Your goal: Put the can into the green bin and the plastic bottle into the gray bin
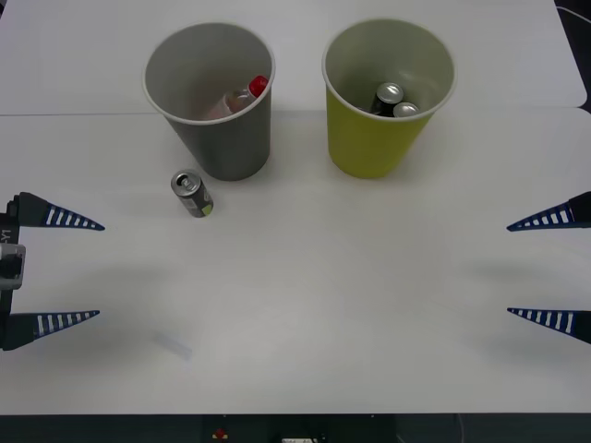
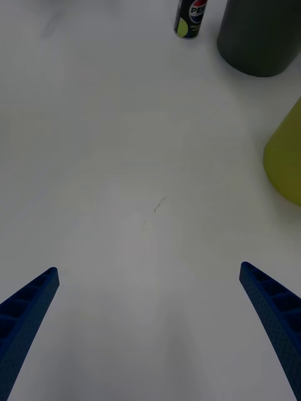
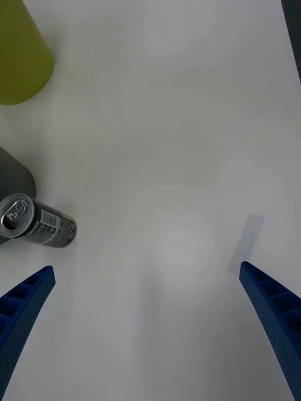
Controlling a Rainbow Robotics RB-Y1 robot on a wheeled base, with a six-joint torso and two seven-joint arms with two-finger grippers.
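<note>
left tool wide open, empty, table's left edge | right tool likewise, right edge

We see a white table bearing a gray cup-shaped bin, a yellow-green cup-shaped bin and an upright dark gray drink can.

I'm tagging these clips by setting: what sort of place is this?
Probably a lab tabletop set up for a sorting test: a plain white table, a gray bin and a green bin standing on it, and one can standing loose.
</note>
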